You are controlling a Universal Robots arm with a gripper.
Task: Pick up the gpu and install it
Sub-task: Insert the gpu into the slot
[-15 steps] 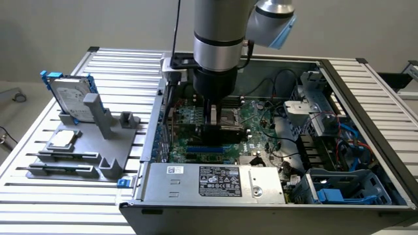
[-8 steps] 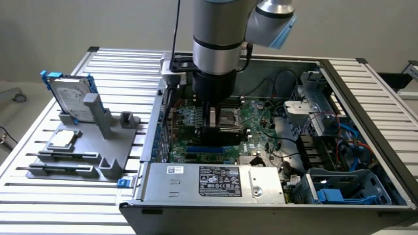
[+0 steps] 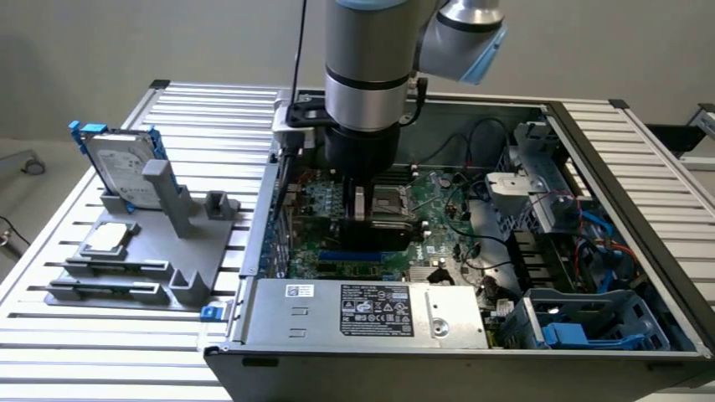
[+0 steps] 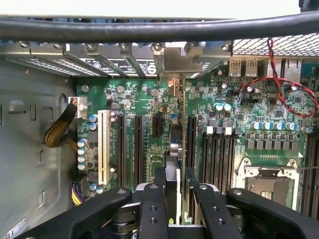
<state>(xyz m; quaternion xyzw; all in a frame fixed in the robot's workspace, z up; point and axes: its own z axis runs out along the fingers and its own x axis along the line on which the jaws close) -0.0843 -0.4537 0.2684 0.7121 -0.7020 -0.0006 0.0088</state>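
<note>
My gripper (image 3: 369, 205) reaches straight down into the open computer case (image 3: 625, 167), over the green motherboard (image 3: 447, 209). It is shut on the gpu (image 3: 374, 236), whose dark body hangs below the fingers just above the board. In the wrist view the gpu (image 4: 173, 144) stands on edge as a thin strip between my black fingers (image 4: 152, 209), my gripper (image 4: 174, 174) closed around it. The card runs along the row of long black expansion slots (image 4: 122, 149), toward the rear brackets of the case (image 4: 174, 62). I cannot tell whether its lower edge sits in a slot.
A white slot (image 4: 103, 147) and the processor socket (image 4: 269, 181) flank the card. Red cables (image 4: 289, 94) loop over the board. The power supply (image 3: 369, 310) and a blue drive cage (image 3: 592, 322) fill the case front. Outside, a grey holder (image 3: 146, 251) carries a hard drive (image 3: 117, 163) and a small silver chip (image 3: 109, 239).
</note>
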